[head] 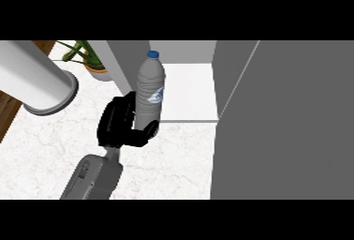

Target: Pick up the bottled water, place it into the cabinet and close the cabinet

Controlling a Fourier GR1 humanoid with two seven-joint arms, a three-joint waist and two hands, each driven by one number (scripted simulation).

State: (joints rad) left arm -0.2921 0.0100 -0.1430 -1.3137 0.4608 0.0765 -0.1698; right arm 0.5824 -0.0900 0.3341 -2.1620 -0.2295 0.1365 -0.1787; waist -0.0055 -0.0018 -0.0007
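Observation:
A clear water bottle [150, 89] with a blue cap [153, 54] and a white-blue label stands upright. My left hand [119, 123] is shut on its lower part, fingers on its left and thumb across the front, hiding the base. The bottle is at the left edge of the open cabinet, whose white shelf [190, 91] shows just to its right. The cabinet's grey door [283, 122] stands open and fills the right side of the view. My right hand does not show.
A big white cylinder [38, 79] lies at the far left, over a wooden edge [8, 115]. A potted green plant [86, 58] stands behind it near the cabinet's left wall [124, 65]. White marbled counter [173, 161] spreads below the hand.

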